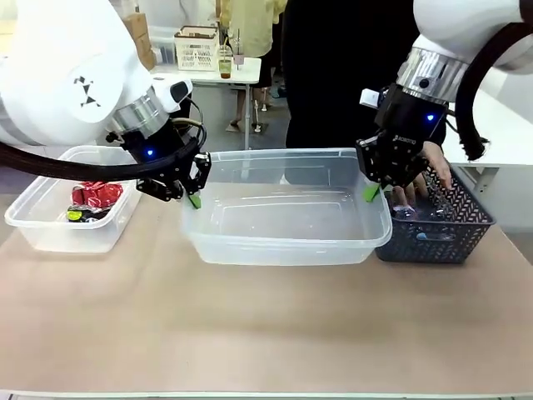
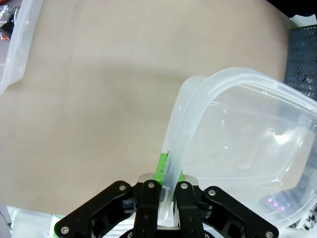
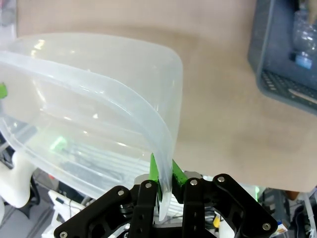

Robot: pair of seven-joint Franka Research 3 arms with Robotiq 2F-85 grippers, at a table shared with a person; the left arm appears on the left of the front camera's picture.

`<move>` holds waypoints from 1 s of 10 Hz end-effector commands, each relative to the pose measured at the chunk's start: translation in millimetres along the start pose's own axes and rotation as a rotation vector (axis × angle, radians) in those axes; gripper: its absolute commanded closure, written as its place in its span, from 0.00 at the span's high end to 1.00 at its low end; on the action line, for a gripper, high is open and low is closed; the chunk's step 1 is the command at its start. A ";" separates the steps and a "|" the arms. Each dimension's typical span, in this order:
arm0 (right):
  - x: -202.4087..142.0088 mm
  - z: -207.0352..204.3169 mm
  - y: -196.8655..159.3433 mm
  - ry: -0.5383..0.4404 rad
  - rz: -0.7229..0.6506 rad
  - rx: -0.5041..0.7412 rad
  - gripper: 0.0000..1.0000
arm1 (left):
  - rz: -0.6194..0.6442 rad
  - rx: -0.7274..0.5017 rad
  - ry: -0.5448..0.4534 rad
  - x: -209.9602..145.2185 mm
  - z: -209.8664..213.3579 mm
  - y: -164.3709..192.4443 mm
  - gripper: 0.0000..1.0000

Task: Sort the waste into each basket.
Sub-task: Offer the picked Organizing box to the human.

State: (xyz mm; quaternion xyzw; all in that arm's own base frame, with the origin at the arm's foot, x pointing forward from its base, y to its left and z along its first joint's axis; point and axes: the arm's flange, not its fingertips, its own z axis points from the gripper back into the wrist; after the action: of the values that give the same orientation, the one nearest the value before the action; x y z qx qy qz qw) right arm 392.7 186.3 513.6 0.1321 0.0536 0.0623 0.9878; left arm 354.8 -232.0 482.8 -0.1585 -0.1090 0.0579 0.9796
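Two white robot arms gripped a clear plastic tub [image 1: 283,243] from opposite ends over a tan bench [image 1: 250,333]. The left fingers [image 1: 194,200] were pinched on the rim of one short wall and the right fingers [image 1: 371,193] on the rim of the other, so the tub spanned the gap between them. Each wrist camera showed the thin rolled rim clamped between green pads [image 2: 161,168] [image 3: 153,171]. Beyond the left fingers, away from the held tub, a second clear tub [image 1: 33,227] held crushed red cans [image 1: 98,194]. Just beside the right fingers, on their outer side, stood a dark mesh basket [image 1: 433,240] holding clear plastic bottles [image 3: 303,34], with a person's hand [image 1: 435,167] reaching into it.
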 end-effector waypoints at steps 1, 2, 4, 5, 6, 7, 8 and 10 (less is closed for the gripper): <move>-4.8 4.5 4.6 0.011 0.019 0.010 0.00 | 0.028 -0.009 -0.026 -1.8 5.8 2.8 0.00; -4.8 4.5 4.6 0.011 0.019 0.010 0.00 | 0.028 -0.009 -0.026 -1.8 5.8 2.8 0.00; -4.8 4.5 4.6 0.011 0.019 0.010 0.00 | 0.028 -0.009 -0.026 -1.8 5.8 2.8 0.00; -4.8 4.5 4.6 0.011 0.019 0.010 0.00 | 0.028 -0.009 -0.026 -1.8 5.8 2.8 0.00; -4.8 4.5 4.6 0.011 0.019 0.010 0.00 | 0.028 -0.009 -0.026 -1.8 5.8 2.8 0.00; -4.8 4.5 4.6 0.011 0.019 0.010 0.00 | 0.028 -0.009 -0.026 -1.8 5.8 2.8 0.00; -4.8 4.5 4.6 0.011 0.019 0.010 0.00 | 0.028 -0.009 -0.026 -1.8 5.8 2.8 0.00; -4.8 4.5 4.6 0.011 0.019 0.010 0.00 | 0.028 -0.009 -0.026 -1.8 5.8 2.8 0.00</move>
State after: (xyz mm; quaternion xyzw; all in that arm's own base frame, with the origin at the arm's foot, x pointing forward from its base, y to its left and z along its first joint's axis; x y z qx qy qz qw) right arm 391.7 187.7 514.4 0.1321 0.0530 0.0643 0.9877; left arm 350.7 -230.4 485.5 -0.1580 -0.1120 0.0572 0.9794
